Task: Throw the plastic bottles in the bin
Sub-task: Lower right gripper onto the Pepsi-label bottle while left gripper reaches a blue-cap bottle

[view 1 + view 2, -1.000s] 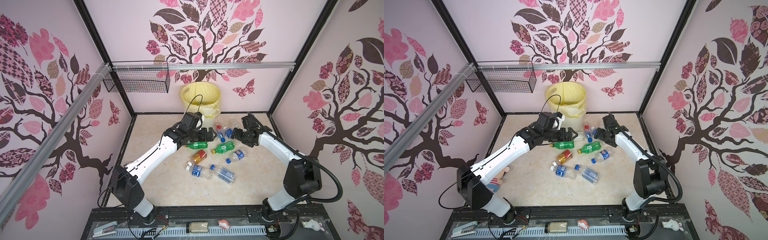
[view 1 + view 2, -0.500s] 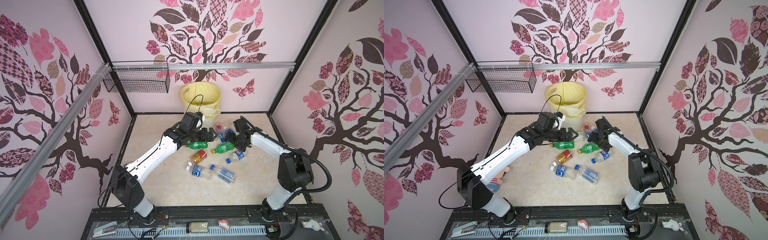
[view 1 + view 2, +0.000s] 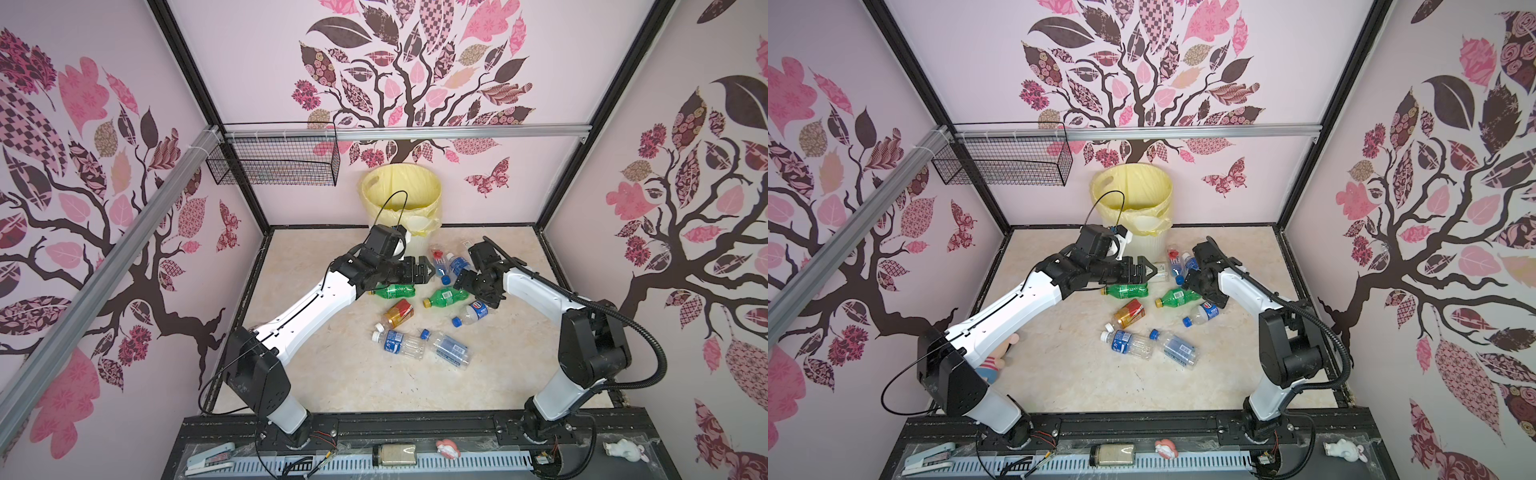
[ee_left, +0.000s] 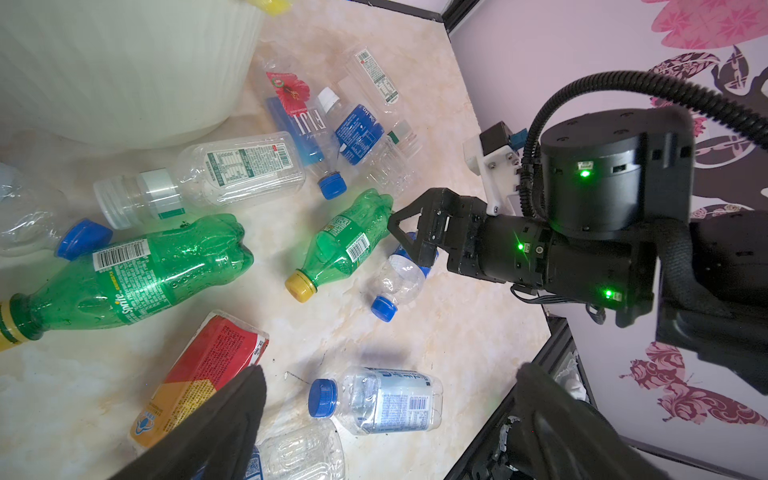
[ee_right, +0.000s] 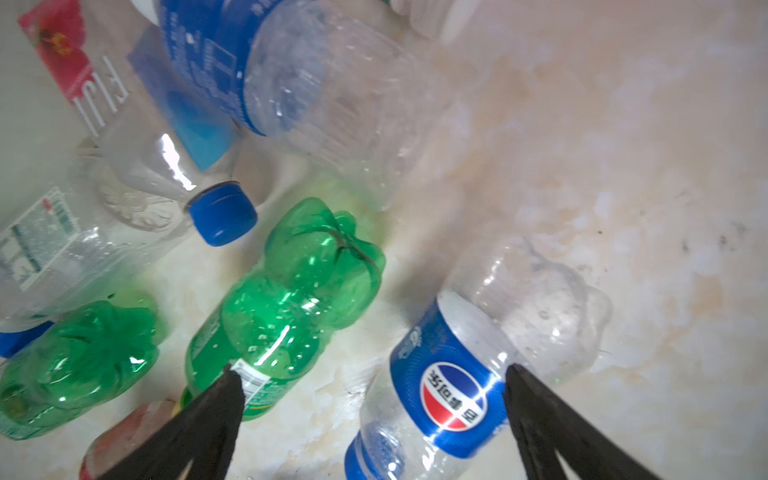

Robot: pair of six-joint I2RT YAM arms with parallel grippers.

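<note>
Since a second ago the right gripper [image 5: 374, 374] has swung inward and down over the bottles [image 3: 401, 344]. Its jaws are spread wide and hold nothing. The Pepsi bottle [image 5: 453, 395] lies between its fingertips, and a green bottle [image 5: 291, 291] is just beside one tip. The left gripper [image 4: 386, 374], also spread and empty, hovers above the pile. All bottles lie loose on the floor [image 3: 332, 374], just in front of the bin [image 3: 430, 199] at the back wall.
</note>
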